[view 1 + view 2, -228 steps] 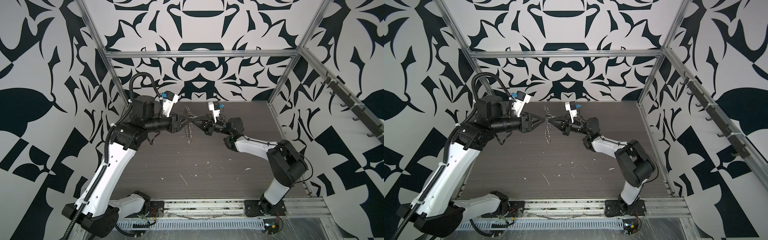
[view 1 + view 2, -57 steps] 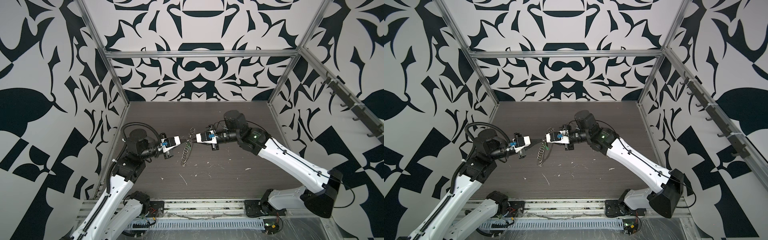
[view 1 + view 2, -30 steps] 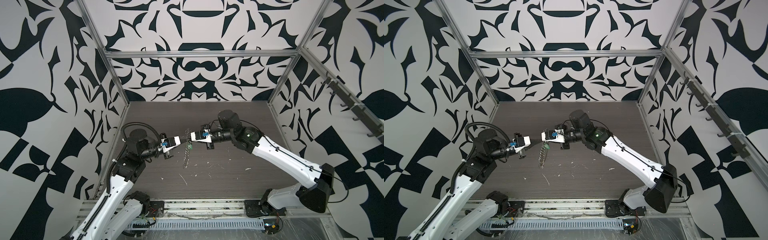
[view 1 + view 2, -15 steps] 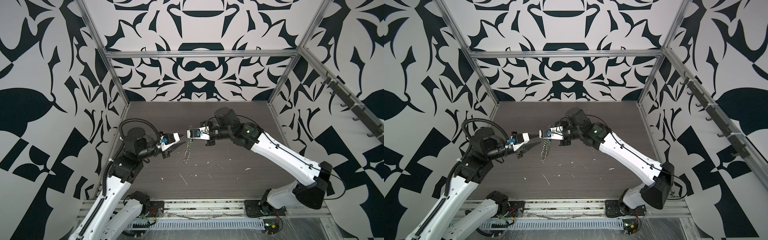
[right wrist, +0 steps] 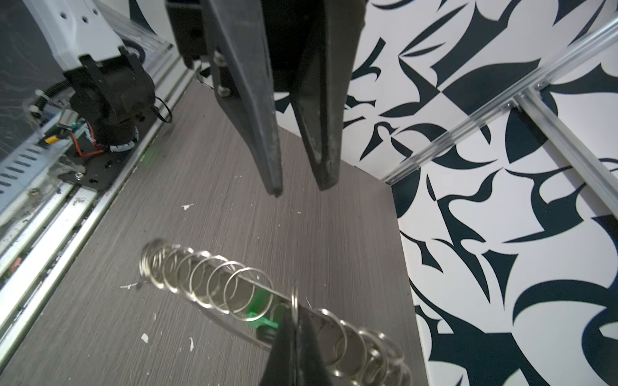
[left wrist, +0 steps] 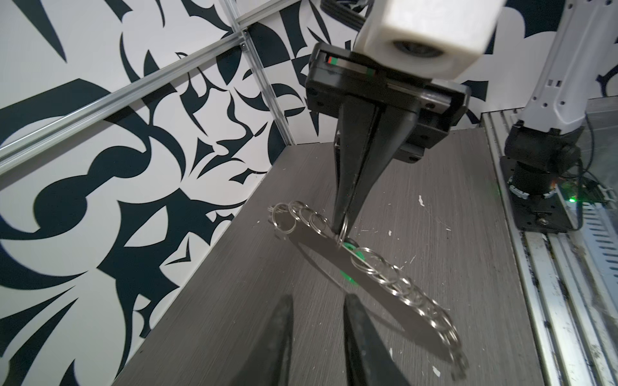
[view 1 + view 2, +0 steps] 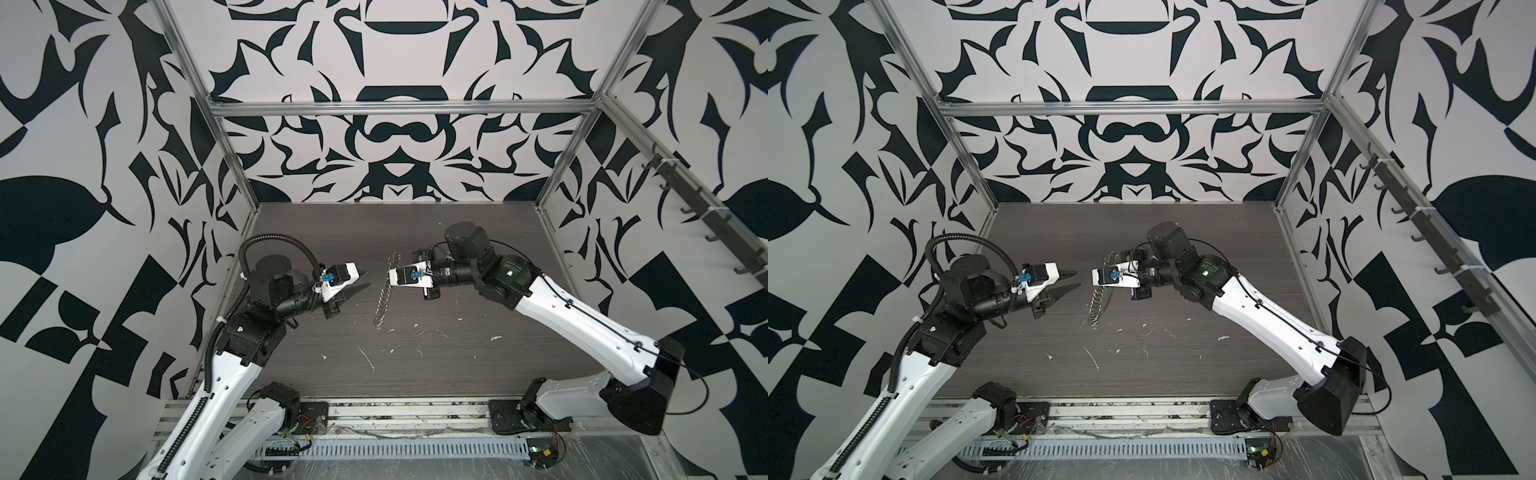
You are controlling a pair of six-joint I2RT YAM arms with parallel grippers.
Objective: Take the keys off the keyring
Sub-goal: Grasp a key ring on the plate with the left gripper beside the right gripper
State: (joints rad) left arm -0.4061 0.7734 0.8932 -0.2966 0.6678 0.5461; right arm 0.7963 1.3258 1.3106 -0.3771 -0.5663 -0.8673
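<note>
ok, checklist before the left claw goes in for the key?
1. Right claw shut on keyring: ok.
2. Left claw open and empty: ok.
3. Left claw apart from keyring: ok, there is a gap in both top views.
4. Key located: ok, its green tag sits among the rings beside the right claw's tips.
5. Key free to pinch: cannot tell, rings crowd it.
6. Keyring's low end off the table: cannot tell.
</note>
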